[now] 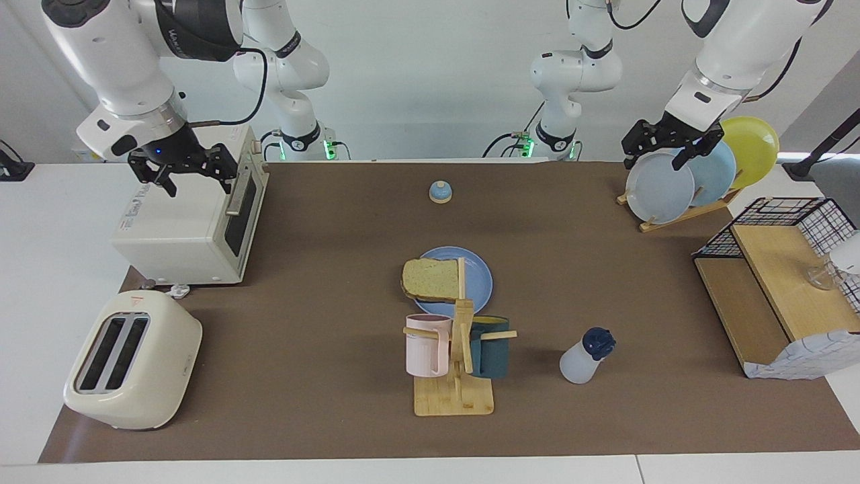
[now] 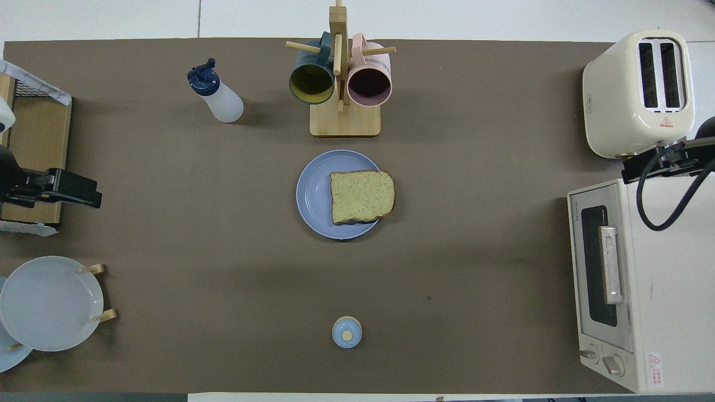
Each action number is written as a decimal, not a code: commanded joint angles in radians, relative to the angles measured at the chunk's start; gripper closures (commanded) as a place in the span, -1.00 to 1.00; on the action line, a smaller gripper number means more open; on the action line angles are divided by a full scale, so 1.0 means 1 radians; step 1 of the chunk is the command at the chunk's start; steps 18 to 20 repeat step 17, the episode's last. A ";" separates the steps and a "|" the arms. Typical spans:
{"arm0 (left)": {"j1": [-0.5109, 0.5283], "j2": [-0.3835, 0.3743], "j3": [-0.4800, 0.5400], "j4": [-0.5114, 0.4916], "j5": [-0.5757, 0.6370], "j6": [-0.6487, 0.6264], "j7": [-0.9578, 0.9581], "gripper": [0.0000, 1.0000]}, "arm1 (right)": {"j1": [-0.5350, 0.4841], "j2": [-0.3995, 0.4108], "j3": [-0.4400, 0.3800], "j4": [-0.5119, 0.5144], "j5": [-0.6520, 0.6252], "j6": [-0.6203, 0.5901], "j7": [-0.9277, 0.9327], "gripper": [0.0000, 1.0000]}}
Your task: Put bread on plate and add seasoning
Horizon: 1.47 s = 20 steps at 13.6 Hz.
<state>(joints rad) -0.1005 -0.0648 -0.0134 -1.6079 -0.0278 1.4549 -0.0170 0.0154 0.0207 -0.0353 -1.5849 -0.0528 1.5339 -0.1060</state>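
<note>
Facing view shows the bread (image 1: pixel 431 279) already lying on the plate (image 1: pixel 478 281) mid-counter, overhanging its rim toward the right arm's end. The bottle (image 1: pixel 586 356) stands near the counter's edge farthest from me, beside the mug rack (image 1: pixel 457 356). My left tool (image 1: pixel 662 149) hangs wide and empty over the counter by the wooden shelf box; my right tool (image 1: pixel 183 173) waits, wide, over the toaster oven (image 1: pixel 191 222). The bottle looks light, smooth and squeezable; I judge its body just under the cap the best hold.

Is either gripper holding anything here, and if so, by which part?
Nothing is held. The left gripper is open in the air over the counter by the wooden shelf box; the right gripper is open above the toaster oven.
</note>
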 commanded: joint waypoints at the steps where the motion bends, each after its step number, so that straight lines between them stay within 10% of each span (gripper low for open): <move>1: 0.012 0.008 -0.019 0.028 -0.008 -0.008 -0.004 -1.00 | -0.017 -0.024 0.009 -0.027 0.002 0.014 -0.020 -1.00; 20: 0.007 0.019 -0.046 0.080 0.028 -0.039 -0.011 -1.00 | -0.017 -0.024 0.009 -0.029 0.001 0.014 -0.020 -1.00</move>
